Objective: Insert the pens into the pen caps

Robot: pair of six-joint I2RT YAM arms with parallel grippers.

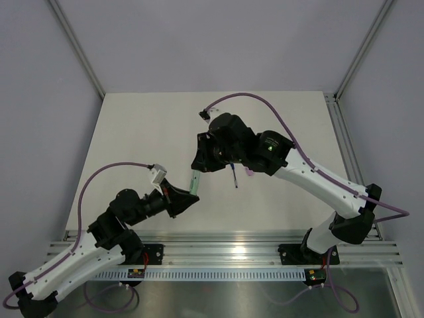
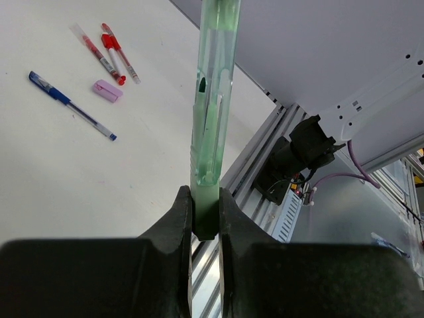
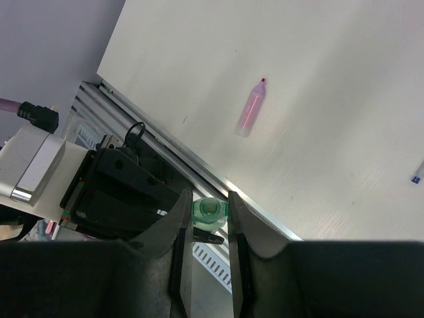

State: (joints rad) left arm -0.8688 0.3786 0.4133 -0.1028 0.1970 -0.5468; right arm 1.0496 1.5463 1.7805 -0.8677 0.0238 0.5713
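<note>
The left end effector [image 2: 205, 202] is clamping a green pen [image 2: 213, 99] by its lower end, jaws nearly closed. The right end effector [image 3: 209, 199], jaws wider, is gripping its other end. On the counter [image 2: 40, 172] a blue pen [image 2: 71, 106], red pens [image 2: 99, 54] and a pink cap [image 2: 106, 91] are lying.

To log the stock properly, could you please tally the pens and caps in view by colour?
Green: 1, the green pen, off the table
Red: 3, the two clear red pens and the red-capped pen
Blue: 1, the blue pen
Pink: 2, the pink cap and the pink pen
Total: 7
</note>
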